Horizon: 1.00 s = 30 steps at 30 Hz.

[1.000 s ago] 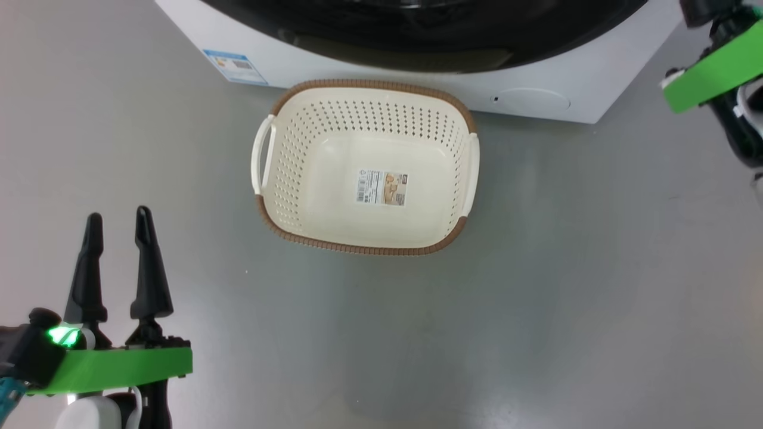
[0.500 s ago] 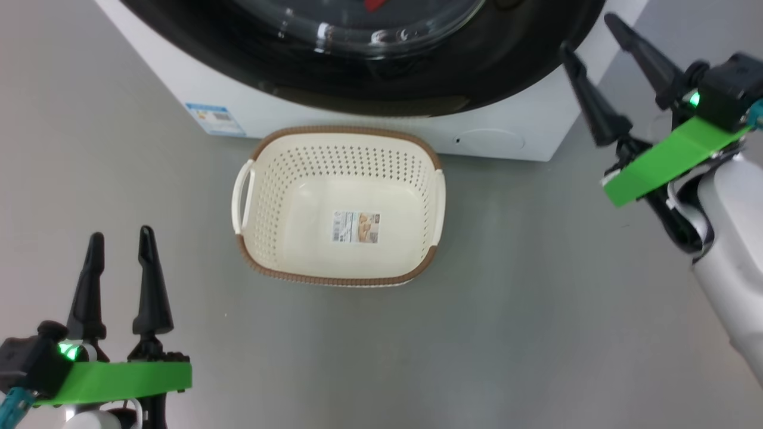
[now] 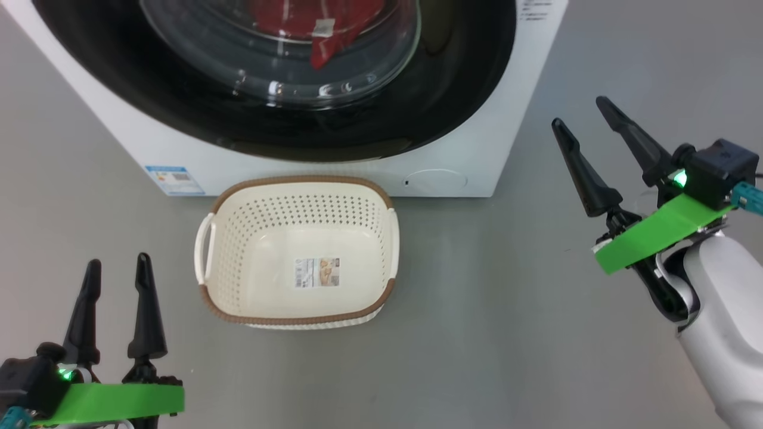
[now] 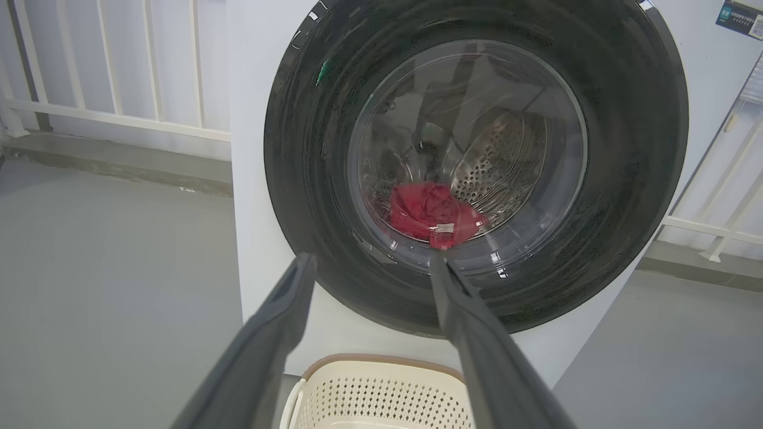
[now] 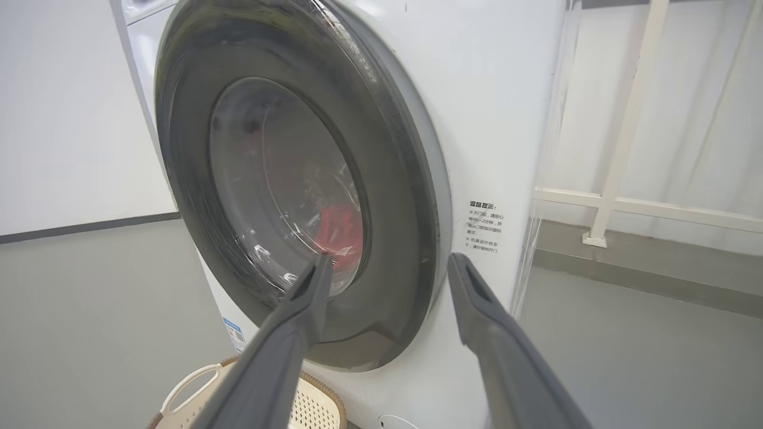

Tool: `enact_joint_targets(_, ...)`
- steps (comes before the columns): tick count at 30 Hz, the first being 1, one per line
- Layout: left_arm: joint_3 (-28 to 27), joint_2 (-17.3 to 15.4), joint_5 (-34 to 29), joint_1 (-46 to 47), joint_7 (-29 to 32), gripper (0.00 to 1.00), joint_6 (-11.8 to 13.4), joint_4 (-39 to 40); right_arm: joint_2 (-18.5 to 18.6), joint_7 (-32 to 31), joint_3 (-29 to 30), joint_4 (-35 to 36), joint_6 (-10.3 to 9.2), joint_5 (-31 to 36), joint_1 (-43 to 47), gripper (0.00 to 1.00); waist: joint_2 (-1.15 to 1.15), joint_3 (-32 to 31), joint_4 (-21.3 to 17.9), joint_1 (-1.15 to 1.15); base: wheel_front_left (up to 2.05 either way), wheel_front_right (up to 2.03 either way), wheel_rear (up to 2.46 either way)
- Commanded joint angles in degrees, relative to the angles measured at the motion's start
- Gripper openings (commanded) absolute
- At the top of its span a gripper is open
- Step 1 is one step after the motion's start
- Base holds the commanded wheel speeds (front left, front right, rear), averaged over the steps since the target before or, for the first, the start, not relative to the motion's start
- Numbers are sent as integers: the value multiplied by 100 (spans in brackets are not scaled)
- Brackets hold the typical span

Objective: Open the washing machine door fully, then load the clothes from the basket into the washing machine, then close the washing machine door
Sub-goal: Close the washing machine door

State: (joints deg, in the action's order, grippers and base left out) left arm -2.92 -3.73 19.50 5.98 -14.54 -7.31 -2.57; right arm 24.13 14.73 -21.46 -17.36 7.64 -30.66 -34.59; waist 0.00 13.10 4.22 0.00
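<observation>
The washing machine (image 3: 524,89) stands at the top of the head view with its glossy black door (image 3: 179,101) flat against its front. Red clothes (image 3: 334,15) lie inside the drum, seen through the glass window, also in the left wrist view (image 4: 432,214) and right wrist view (image 5: 340,229). The cream basket (image 3: 238,262) sits on the floor in front of the machine, holding nothing but its floor sticker. My left gripper (image 3: 117,268) stands open at the lower left. My right gripper (image 3: 578,113) is open right of the machine, apart from it, nothing between its fingers.
Grey floor (image 3: 489,333) spreads around the basket. A white railing (image 4: 107,113) runs behind the machine on the left wrist view's left, and a white rail with a sheer curtain (image 5: 626,196) stands beside the machine in the right wrist view. A blue energy sticker (image 3: 174,179) marks the machine's lower front.
The head camera has tilted up, so the whole picture slid down. My right gripper has opened, come away from the door area and now shows fully at the right. The left gripper moved a little.
</observation>
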Motion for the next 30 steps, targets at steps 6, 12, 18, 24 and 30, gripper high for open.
enact_joint_targets(6,-124,-204,120,-56,-45,100,-17,111,-157,27,211,374,-15,141,578,100,0,-319,-338,0,0,0,0)
enact_joint_targets(12,-78,-292,249,-147,-28,100,-17,166,-281,27,442,492,-15,225,1030,100,0,-483,-481,0,0,0,0)
enact_joint_targets(18,-100,-356,299,-236,20,100,-5,190,-415,27,699,567,-15,297,1404,100,0,-599,-571,0,0,0,0)
enact_joint_targets(24,-93,-400,315,-305,52,100,11,206,-517,27,923,598,-15,330,1738,100,0,-677,-614,0,0,0,0)
enact_joint_targets(30,-89,-428,336,-330,62,100,33,226,-616,27,1038,620,-15,358,1919,100,0,-703,-627,0,0,0,0)
